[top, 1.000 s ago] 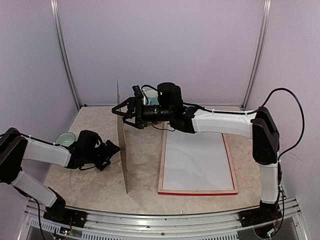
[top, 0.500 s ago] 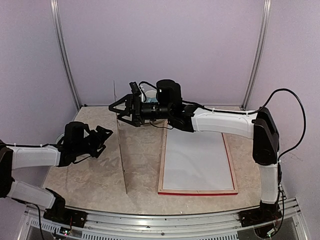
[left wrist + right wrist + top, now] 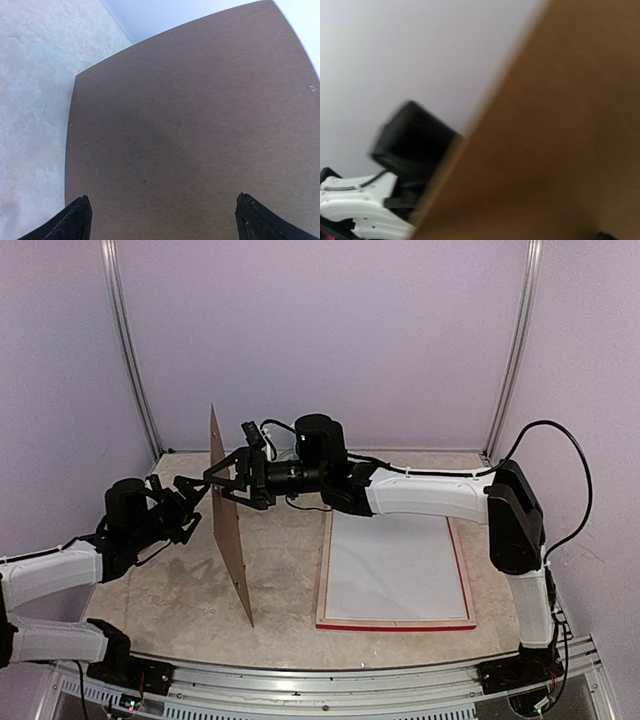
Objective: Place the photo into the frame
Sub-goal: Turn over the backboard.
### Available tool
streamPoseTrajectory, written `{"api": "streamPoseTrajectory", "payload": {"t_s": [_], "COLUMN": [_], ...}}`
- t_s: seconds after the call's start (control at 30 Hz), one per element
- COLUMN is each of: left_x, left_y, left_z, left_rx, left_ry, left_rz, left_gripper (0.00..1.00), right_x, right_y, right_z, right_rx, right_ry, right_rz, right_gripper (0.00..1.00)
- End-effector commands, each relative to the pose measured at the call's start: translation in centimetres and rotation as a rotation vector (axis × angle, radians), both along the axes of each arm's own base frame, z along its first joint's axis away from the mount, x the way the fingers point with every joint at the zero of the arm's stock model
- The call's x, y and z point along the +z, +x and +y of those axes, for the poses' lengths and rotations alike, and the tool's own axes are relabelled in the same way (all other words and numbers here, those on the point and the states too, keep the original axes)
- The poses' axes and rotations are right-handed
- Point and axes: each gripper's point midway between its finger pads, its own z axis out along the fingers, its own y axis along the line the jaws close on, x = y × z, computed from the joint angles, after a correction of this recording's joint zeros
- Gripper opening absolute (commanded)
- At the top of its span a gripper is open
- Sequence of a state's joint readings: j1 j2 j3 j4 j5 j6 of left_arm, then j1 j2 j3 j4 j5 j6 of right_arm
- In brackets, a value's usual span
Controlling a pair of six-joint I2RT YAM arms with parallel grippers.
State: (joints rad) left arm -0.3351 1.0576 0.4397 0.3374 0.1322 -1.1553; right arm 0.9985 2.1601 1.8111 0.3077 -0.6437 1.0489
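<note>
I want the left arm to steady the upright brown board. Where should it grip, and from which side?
Probably the far upright side edge of the brown board, the open left gripper coming nearly level from the left, straddling the thin sheet. It stands nearly upright on edge, its faces too wide to pinch, and the right gripper sits at its right face.

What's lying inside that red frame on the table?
A plain white sheet fills the red frame. Anything beneath the sheet is covered, so whether it carries a picture cannot be seen.
</note>
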Motion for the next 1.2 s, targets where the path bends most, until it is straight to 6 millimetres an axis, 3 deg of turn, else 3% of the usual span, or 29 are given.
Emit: {"api": "streamPoseTrajectory", "payload": {"t_s": [0.0,0.17,0.57,0.73,0.87,0.93,1.03,1.17], "left_x": [3.7,5.8,8.3,9.2,9.5,8.8,8.9,8.6], "left_y": [-0.4,-1.0,-1.7,-1.8,-1.9,-1.8,-2.1,-2.1], "left_z": [0.7,1.2,1.5,1.6,1.7,2.1,2.3,2.4], "left_rx": [0.017,0.026,0.028,0.030,0.029,0.042,0.044,0.039], "left_ry": [-0.021,-0.025,-0.033,-0.028,-0.007,0.011,-0.005,-0.004], "left_rz": [-0.124,-0.171,-0.223,-0.243,-0.252,-0.221,-0.243,-0.238], "left_gripper": [0.99,0.99,0.99,0.99,0.99,0.99,0.99,0.99], "right_x": [-0.4,-1.4,-2.9,-4.8,-7.8,-9.4,-10.2,-11.0], "right_y": [-0.9,-0.8,-0.9,-0.7,-0.1,0.8,1.8,2.3], "right_z": [1.0,1.2,1.6,2.0,2.1,1.2,-0.7,-0.7], "right_rx": [0.031,0.032,0.048,0.049,0.041,0.015,-0.052,-0.065], "right_ry": [0.005,-0.006,-0.016,-0.041,-0.085,-0.098,-0.077,-0.138], "right_rz": [0.001,0.014,0.042,0.063,0.082,0.116,0.140,0.136], "right_gripper": [0.99,0.99,0.99,0.99,0.99,0.99,0.99,0.99]}}
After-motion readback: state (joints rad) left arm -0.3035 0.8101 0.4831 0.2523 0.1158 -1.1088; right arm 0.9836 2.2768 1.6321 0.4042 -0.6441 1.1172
